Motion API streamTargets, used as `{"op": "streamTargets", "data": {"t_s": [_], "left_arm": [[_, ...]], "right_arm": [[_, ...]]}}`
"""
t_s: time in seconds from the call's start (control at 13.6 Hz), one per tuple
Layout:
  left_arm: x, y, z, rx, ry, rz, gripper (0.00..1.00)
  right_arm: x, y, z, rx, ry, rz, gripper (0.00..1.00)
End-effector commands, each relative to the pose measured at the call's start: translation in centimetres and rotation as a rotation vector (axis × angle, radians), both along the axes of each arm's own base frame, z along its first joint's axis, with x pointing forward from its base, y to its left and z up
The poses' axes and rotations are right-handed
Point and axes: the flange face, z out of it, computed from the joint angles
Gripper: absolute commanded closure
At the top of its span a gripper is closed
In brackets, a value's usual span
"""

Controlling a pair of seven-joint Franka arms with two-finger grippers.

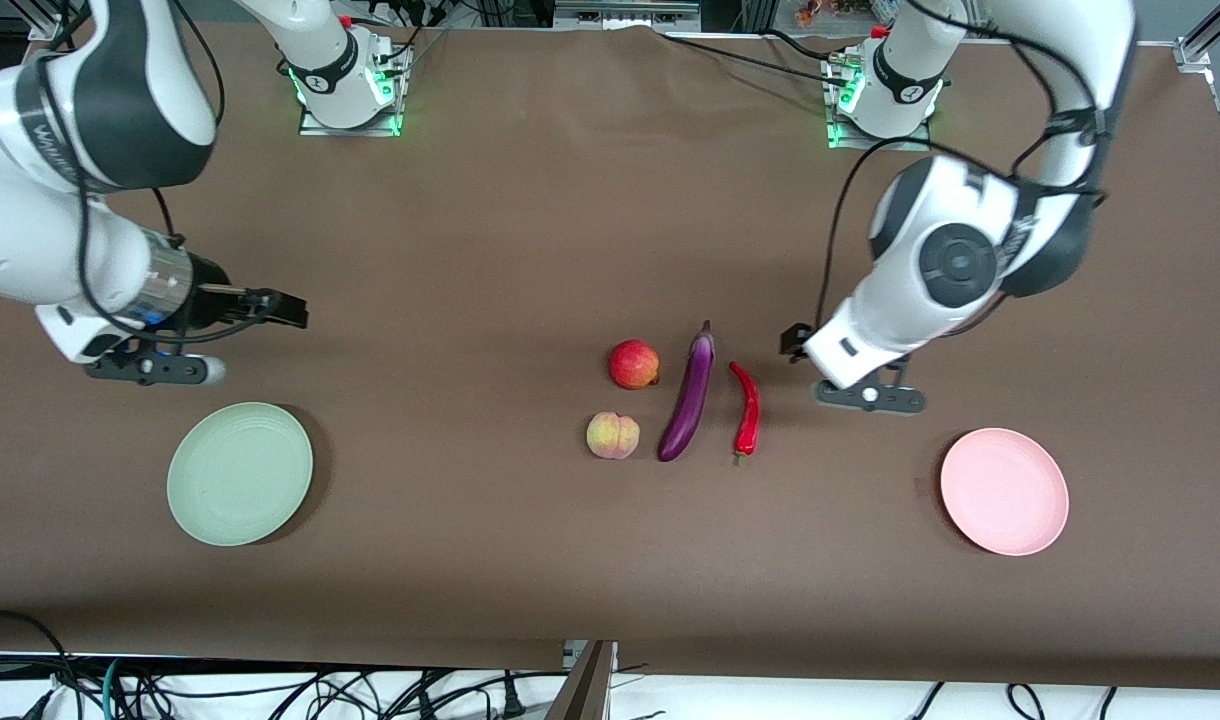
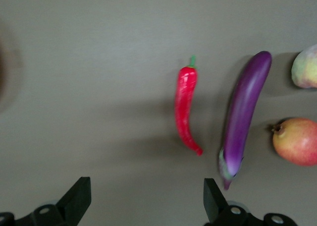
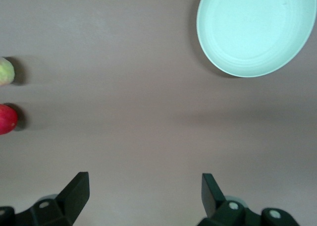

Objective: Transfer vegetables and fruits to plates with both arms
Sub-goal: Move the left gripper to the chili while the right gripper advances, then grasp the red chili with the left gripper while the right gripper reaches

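While both claws hang spread w/ nothing held, left gripper beside chili, right gripper above green plate; eggplant, pomegranate, peach mid-table; pink plate nr left-arm end.

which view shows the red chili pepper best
The left wrist view: the chili pepper lies whole and large there, green stem to tip, beside the eggplant, just ahead of the open left claw. The front view shows it whole but small. The right wrist view misses it.
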Motion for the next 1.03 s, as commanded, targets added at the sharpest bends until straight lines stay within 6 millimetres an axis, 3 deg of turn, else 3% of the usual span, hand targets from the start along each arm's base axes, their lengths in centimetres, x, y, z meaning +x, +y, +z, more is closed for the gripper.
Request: {"op": "streamTargets", "data": {"t_s": [0.0,0.37,0.44,0.51,0.59,0.66,0.81,0.95], "left_arm": [[0.9,-2.2,-5.4,-0.016,-0.019,-0.006,0.00],[0.9,-4.3,-14.7,-0.037,-0.067,-0.024,0.00],[0.8,-4.5,-16.0,-0.040,-0.075,-0.026,0.08],[0.7,-4.7,-16.8,-0.041,-0.078,-0.029,0.25],[0.5,-4.8,-17.3,-0.037,-0.072,-0.033,0.58],[0.6,-4.4,-17.3,-0.027,-0.075,-0.040,0.80],[0.8,-4.0,-16.6,-0.013,-0.075,-0.050,1.00],[1.2,-2.9,-15.0,0.003,-0.062,-0.042,1.00]], "right_arm": [[-0.3,2.3,0.5,0.013,-0.026,-0.042,0.00],[-0.2,4.5,-0.1,0.021,-0.046,-0.027,0.00],[-0.3,5.5,0.0,0.026,-0.060,-0.014,0.00],[-0.1,6.1,-0.7,0.028,-0.062,-0.008,0.00],[0.0,6.8,-1.0,0.030,-0.071,0.001,0.00],[0.2,7.7,-1.9,0.033,-0.078,0.010,0.00],[0.7,9.8,-3.9,0.066,-0.083,0.002,0.00],[1.1,12.3,-6.6,0.116,-0.060,-0.093,0.00]]}}
